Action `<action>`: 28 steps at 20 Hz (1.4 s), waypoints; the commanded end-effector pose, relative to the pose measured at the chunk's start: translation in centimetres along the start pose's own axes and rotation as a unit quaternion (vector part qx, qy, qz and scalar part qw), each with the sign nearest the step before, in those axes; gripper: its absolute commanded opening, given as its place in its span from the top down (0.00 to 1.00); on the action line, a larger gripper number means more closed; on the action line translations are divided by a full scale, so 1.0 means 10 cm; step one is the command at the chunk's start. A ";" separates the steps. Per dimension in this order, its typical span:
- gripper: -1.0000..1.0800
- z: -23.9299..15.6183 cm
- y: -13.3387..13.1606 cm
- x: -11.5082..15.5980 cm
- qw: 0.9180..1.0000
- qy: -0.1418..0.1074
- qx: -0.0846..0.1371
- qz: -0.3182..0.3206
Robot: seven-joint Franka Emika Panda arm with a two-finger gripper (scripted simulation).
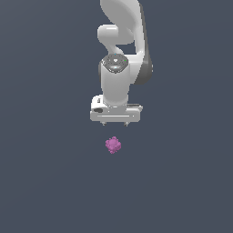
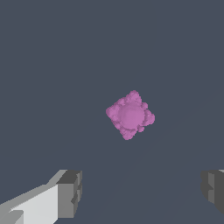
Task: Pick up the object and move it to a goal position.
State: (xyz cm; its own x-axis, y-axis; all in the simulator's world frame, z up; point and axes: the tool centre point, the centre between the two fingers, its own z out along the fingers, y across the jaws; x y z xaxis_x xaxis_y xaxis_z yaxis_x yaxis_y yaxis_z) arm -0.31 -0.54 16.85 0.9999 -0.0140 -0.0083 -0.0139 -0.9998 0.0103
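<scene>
In the exterior view, the white arm (image 1: pixel 119 68) came down from the top of the picture, its wrist pointing straight down at a plain dark grey bench (image 1: pixel 45 182). The gripper (image 1: pixel 114 124) hung at the end of it, its wide white body lying crosswise, with only the short tips of the two fingers showing below its underside. Those tips stood well apart, near either end of the body, and nothing was between them. The object (image 1: pixel 113 144), a tiny magenta-pink knobbly clump, lay on the bench just below the gripper in the picture, clear of it and much smaller than the gripper's body. It sat roughly under the middle of the gripper, a touch toward the exterior view's left.

In the wrist view, the object (image 2: pixel 130 115) showed larger, near the middle of the picture: a rounded core ringed with small bumps, roughly diamond-shaped in outline. Two grey fingertips (image 2: pixel 70 194) appeared at the picture's edge, one on each side, with a broad stretch of bare bench between them. The jaws were wide open and held nothing, and the object lay apart from both fingertips, touching neither.
</scene>
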 end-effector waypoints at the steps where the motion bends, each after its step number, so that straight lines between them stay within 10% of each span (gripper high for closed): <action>1: 0.04 0.00 0.00 0.00 1.000 0.000 0.000 0.000; 28: 0.04 0.12 -0.02 0.14 0.998 0.002 0.007 -0.065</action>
State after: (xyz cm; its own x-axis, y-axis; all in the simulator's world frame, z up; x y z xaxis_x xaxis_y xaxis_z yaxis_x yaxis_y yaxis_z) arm 0.93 -0.29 15.99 0.9962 0.0876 -0.0037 0.0876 -0.9961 -0.0048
